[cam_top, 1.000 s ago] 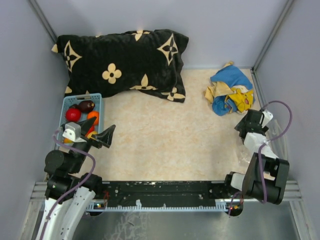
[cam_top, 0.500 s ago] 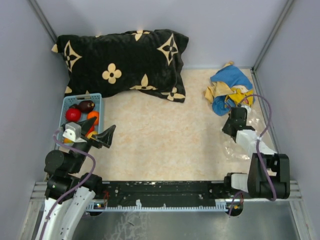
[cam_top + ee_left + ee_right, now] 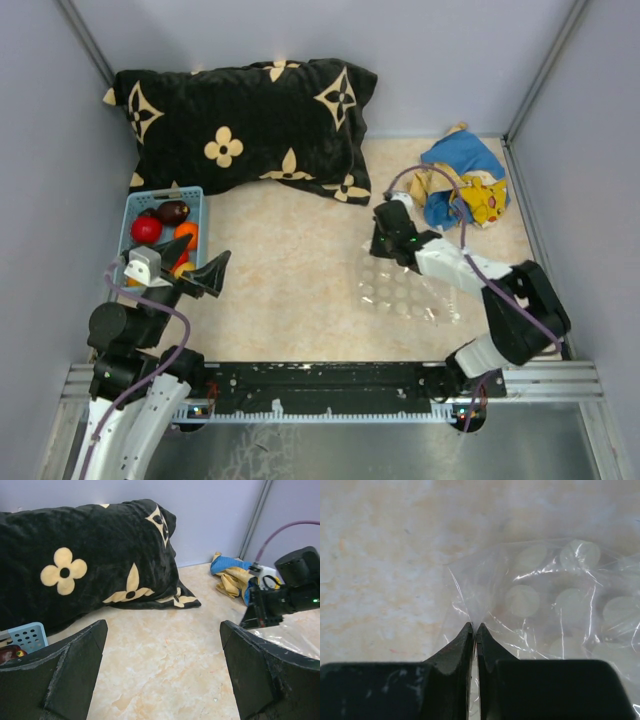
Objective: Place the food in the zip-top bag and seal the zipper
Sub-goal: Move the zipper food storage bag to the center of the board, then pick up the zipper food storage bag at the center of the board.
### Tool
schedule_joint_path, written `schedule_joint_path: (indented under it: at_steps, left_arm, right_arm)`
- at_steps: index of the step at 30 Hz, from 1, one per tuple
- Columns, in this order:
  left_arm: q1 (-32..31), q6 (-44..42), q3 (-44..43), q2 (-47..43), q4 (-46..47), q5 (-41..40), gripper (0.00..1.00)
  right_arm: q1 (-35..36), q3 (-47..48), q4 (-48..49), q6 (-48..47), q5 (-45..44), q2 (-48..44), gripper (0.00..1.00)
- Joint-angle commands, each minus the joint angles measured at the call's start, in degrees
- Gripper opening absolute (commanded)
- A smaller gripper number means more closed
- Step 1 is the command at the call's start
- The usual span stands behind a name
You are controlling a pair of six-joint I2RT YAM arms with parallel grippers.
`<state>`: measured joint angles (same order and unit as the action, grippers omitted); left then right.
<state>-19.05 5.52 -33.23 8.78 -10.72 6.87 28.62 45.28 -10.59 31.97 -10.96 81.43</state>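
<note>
Right wrist view: the right fingers (image 3: 457,647) are pinching only the clear plastic zip-top bag (image 3: 555,605)'s thin edge, so it is risking slipping out; the left fingers (image 3: 75,655) are standing open.

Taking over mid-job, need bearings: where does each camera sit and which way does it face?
Top external: above and behind the robot, looking down on the table; left tool and right tool show.
Left wrist: raised by the basket, facing the pillow and cloth; open left tool frames it.
Right wrist: close over the zip-top bag; right tool pinches its edge.
Shared: top and left wrist both show pillow, cloth, right tool.
</note>
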Motion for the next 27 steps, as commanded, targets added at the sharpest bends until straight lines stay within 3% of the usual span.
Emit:
schedule_joint_path:
  at_steps: [1,7,13,19,27]
  left_arm:
    - [-0.36,-0.48,0.15,0.35,0.43,0.75,1.0]
    - [-0.37,-0.51,-0.02,2.57,0.0,1.35,1.0]
    - [-0.36,-0.41,-0.38,5.43,-0.4,2.47,1.0]
    - [-0.38,-0.65,-1.46,9.46,-0.74,5.07,1.0]
    - [-0.38,0.58,-7.87,23.3,-4.56,12.93,1.0]
  right_arm:
    - [5.68,8.84,7.23,5.09,-1.28,8.25,0.07]
    - [8.25,20.64,9.46,5.33,4.45,20.96,0.21]
    - [7.81,24.39,8.62,0.23,9.93,18.78,0.48]
    - [0.76,13.44,10.03,-2.61,18.2,5.2,0.59]
    - [-17.17,-2.69,12.19,-5.12,29.4,-10.13,0.68]
